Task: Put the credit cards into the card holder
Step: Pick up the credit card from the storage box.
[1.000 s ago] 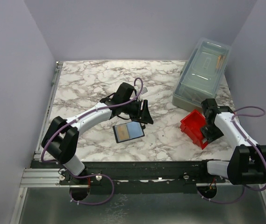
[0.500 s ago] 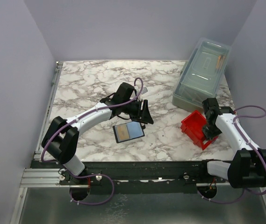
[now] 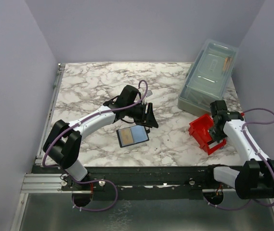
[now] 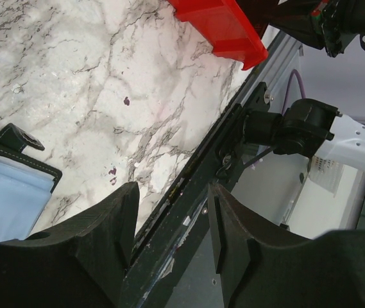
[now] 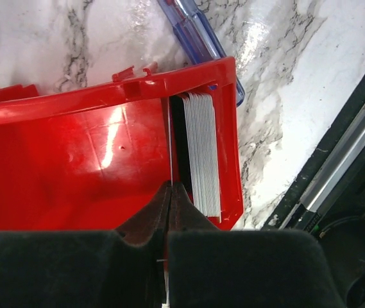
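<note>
Top external view: little is done yet. Holder [image 3: 132,136] lies open near the bench's front edge, its pale panel up, with no card in it that I can see. Left jaws hover just beyond it, spread and holding nothing. To the right, the cards [image 5: 203,154] stand on edge, stacked against one end of the red bin [image 3: 200,134]. Right jaws are down in the bin, pressed together on what looks like one card [image 5: 169,141] apart from the stack. By my reckoning every card is left to move. Bench [image 3: 93,86] is white marble-pattern, with a clear lidded box [image 3: 209,79] at its far right. Plain lilac walls [image 3: 11,72] close it in.
</note>
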`<move>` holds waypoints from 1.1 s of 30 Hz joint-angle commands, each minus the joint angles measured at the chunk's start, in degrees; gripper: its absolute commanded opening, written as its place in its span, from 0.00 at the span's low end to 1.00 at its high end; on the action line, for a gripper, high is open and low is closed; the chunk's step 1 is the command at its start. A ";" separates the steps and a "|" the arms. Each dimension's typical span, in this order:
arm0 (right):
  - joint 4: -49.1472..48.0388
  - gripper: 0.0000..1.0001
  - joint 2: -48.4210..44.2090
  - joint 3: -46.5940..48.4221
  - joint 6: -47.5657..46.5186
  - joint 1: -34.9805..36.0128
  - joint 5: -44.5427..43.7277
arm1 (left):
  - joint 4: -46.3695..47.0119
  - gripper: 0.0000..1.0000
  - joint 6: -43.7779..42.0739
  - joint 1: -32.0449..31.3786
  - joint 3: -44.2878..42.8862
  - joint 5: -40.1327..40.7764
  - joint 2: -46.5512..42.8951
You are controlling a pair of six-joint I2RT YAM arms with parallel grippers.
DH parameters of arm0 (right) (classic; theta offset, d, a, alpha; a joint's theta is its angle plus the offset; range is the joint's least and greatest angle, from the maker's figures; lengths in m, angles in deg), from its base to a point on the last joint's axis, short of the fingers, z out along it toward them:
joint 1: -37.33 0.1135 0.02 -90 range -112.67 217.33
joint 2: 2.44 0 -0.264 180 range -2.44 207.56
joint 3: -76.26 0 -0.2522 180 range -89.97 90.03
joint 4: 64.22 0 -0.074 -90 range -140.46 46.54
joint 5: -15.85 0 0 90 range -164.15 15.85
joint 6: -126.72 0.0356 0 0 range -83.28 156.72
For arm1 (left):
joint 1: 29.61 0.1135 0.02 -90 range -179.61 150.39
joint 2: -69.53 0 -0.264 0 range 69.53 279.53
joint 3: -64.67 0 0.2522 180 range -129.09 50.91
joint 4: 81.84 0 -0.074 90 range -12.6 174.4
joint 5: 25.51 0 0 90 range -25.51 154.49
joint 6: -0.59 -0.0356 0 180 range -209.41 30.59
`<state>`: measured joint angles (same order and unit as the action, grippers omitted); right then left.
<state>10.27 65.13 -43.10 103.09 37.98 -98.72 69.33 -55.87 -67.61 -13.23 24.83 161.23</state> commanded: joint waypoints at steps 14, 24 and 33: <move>-11.92 0.00 -15.79 -2.90 -10.47 -0.29 -1.68 | 0.12 0.52 -1.72 0.33 0.86 3.18 -0.92; -17.65 0.00 -23.29 -2.02 -18.99 -0.29 8.93 | -4.26 0.52 -2.01 3.19 2.29 8.03 -3.59; -30.16 0.00 -22.43 -2.94 -29.16 -0.29 32.34 | -6.76 0.52 -0.49 11.78 7.10 6.58 -7.02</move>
<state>-12.14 40.19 -45.57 79.99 37.98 -81.92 64.85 -56.68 -59.11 -8.25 30.82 156.42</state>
